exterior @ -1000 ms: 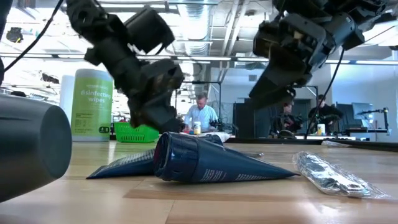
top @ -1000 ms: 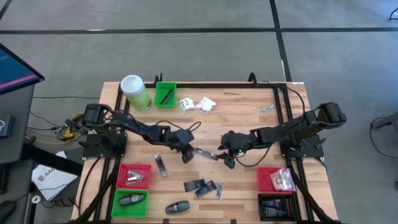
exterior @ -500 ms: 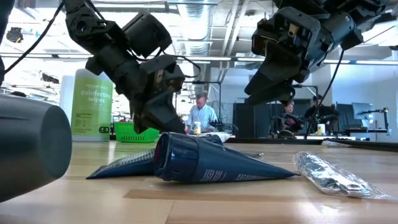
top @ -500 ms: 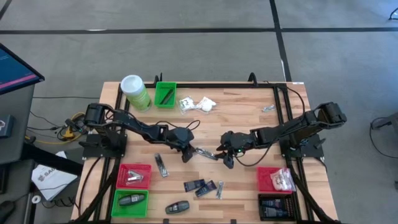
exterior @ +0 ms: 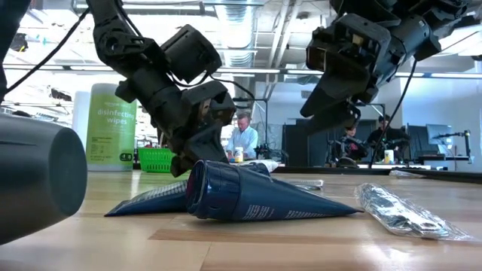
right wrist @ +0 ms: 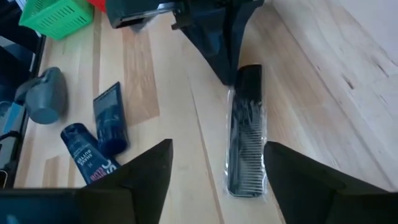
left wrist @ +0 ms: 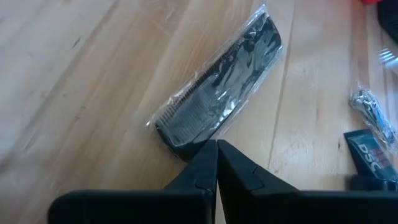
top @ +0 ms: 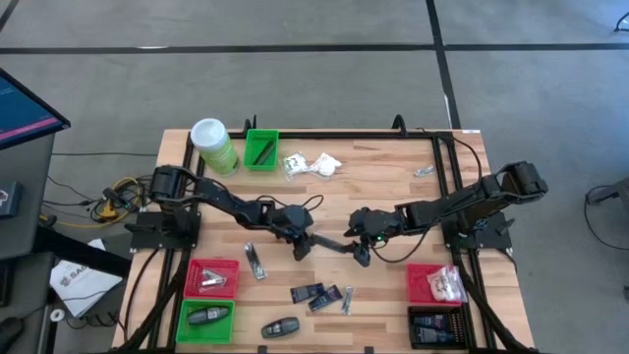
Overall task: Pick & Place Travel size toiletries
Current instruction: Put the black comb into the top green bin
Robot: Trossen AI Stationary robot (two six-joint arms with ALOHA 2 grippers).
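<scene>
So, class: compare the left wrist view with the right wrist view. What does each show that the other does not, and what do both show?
Only the left wrist view: a small crinkly clear packet off to the side.

Only the right wrist view: the right gripper open, its fingers wide on either side of the comb's near end, a grey rounded object and a corner of a green bin.

Both: the left gripper shut, its tips touching one end of the black comb in its clear wrapper on the wooden table, and a dark blue tube.
</scene>
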